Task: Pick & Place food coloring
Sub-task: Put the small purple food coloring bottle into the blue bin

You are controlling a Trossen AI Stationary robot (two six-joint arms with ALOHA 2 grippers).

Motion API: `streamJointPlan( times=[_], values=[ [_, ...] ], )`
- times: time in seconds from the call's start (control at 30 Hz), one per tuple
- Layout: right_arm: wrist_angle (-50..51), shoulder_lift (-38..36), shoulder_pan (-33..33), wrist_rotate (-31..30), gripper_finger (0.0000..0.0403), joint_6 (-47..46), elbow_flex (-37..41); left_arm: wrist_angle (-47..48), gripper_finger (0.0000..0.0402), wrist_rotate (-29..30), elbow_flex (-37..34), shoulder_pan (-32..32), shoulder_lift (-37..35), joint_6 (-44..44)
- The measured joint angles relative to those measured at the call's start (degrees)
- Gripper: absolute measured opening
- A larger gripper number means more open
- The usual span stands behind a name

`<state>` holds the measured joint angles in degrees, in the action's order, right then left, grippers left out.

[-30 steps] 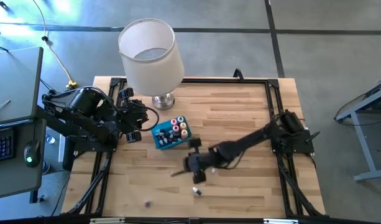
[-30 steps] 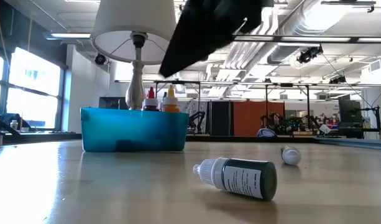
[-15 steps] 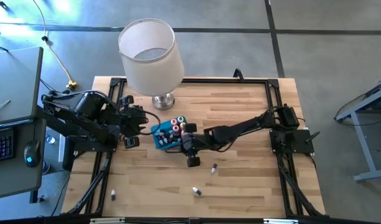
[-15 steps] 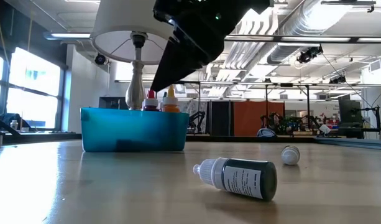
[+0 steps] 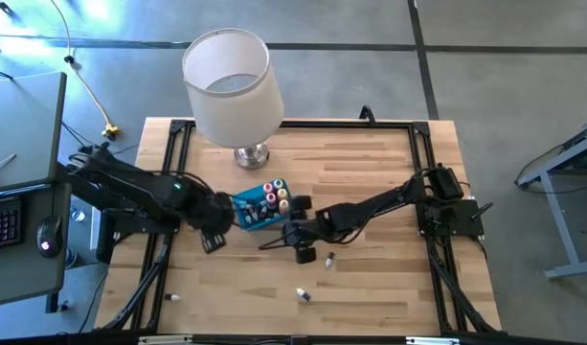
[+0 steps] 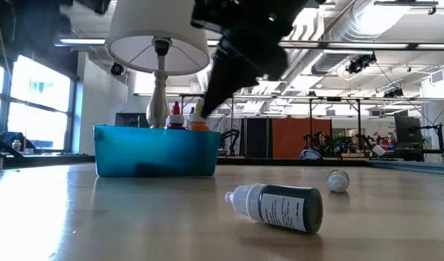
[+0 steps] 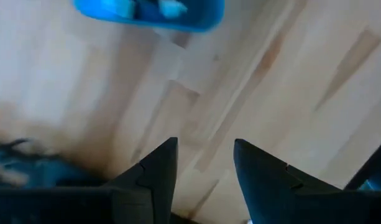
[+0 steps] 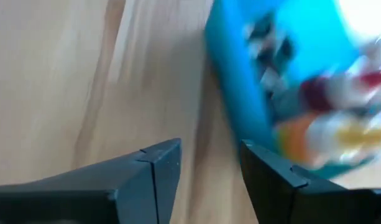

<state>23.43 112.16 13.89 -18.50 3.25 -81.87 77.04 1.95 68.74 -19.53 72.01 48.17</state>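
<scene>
Right tool (image 8: 209, 168): my fingers (image 8: 154, 171) stand apart with bare wood between them and nothing in the grip. In the high view this tool (image 5: 295, 235) hangs just beside the blue tray, on the side facing my right arm's base.

Left tool (image 7: 204, 165): fingers (image 7: 159, 168) parted over bare planks, nothing between them. From above it (image 5: 214, 230) sits at the tray's other side, so the tray lies between my two tools.

Blue tray (image 5: 243, 205): rests near the middle of the desk, in front of the lamp base. My right wrist view shows its wall (image 8: 237, 93) close ahead; my left wrist view shows it (image 7: 202, 22) farther off.

Food coloring in the tray (image 5: 272, 199): several small bottles stand upright inside, caps up. From desk level a red-capped and an orange one (image 6: 199, 120) poke above the rim (image 6: 156, 130).

Food coloring on the desk: a dark bottle with a white cap (image 6: 276, 206) lies on its side, apart from the tray. A second small one (image 6: 338, 180) lies farther back. From above, one bottle (image 5: 328, 257) lies near my right tool, another (image 5: 302, 295) nearer the desk's front edge, and a tiny one (image 5: 174, 298) by the left frame rail.

Lamp (image 5: 232, 84): white shade, metal base, standing behind the tray.

Desk (image 5: 370, 287): pale wooden planks inside a black frame.
</scene>
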Motion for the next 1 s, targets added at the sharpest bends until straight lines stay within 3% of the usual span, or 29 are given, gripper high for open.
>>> streamJointPlan(
  times=[0.2, 0.37, 0.63, 0.8, 1.0],
  values=[
    [16.5, 0.0, 0.77, 6.43, 0.014, -13.53, 0.0, -14.14, 0.0154, -2.87, -9.85, 0.02, 1.19, -5.61],
    [26.31, 0.0, 2.65, 12.49, 0.0129, -6.5, 0.0, -18.57, 0.0154, -2.2, -10.82, 0.0, 0.96, -8.73],
    [28.25, -0.07, 6.01, 22.07, 0.0134, 1.71, -0.36, -20.76, 0.0154, 3.72, -10.89, 0.02, 0.26, -8.91],
    [28.55, -0.11, 6.86, 20.02, 0.0135, 7.14, 1.25, -21.92, 0.0154, 7.68, -10.89, 0.02, 0.26, -8.77],
    [22.69, -0.11, 6.27, 18.85, 0.0135, 9.69, 5.98, -24.2, 0.0154, 8.09, -10.89, 0.02, 0.26, -8.79]
  ],
)
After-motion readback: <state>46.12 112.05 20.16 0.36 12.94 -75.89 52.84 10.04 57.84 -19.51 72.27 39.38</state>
